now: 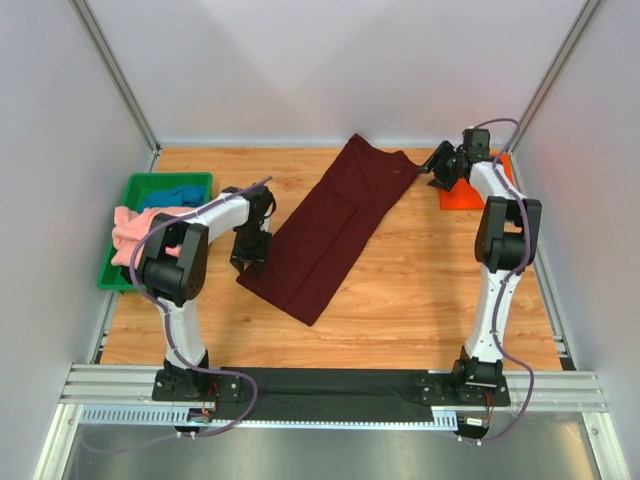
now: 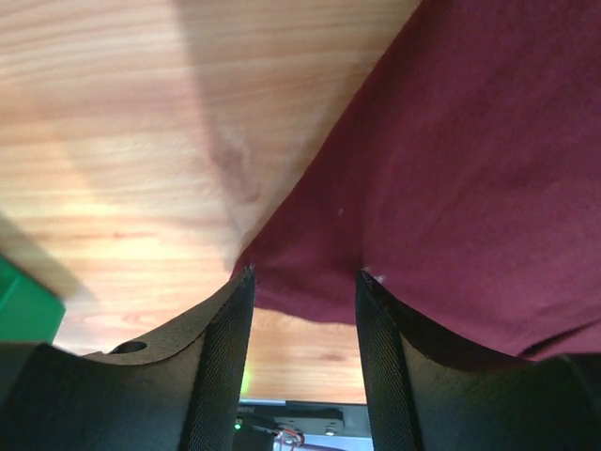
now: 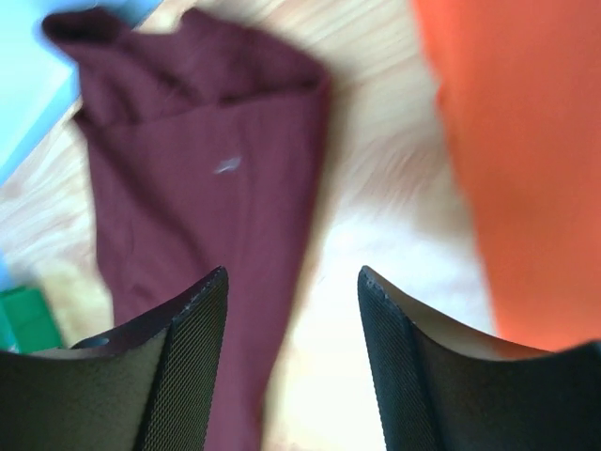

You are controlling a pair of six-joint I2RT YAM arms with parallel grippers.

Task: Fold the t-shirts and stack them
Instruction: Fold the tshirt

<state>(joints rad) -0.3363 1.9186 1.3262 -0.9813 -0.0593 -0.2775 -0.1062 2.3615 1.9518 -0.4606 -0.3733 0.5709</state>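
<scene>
From where I stand, the dark maroon t-shirt point(image 1: 330, 230) lies on the wooden table point(image 1: 420, 290) as a long, narrow folded strip. It runs on a slant from the far middle of the table down towards the near left. The left gripper point(image 1: 250, 258) hangs at the strip's near left edge, low over the cloth. In the left wrist view its fingers point(image 2: 225, 329) stand apart, released, with the shirt's hem and a bit of bare wood showing in the gap between them. The cloth there is flat on the table and not pinched. The right gripper point(image 1: 437, 170) is at the far right, just beside the strip's far corner. The bright orange t-shirt point(image 1: 462, 195) lies right next to it, partly hidden under that arm. The right wrist view is blurred, but its two fingers point(image 3: 192, 348) are plainly spread and hold nothing. The maroon cloth lies to one side there, the orange cloth to the other, and pale wood shows between them. At the left edge of the table sits the green tray point(image 1: 170, 177). The salmon-pink t-shirt point(image 1: 130, 232) is heaped in it and spills over its left side. The blue t-shirt point(image 1: 172, 195) is bunched in the tray behind the pink one.
</scene>
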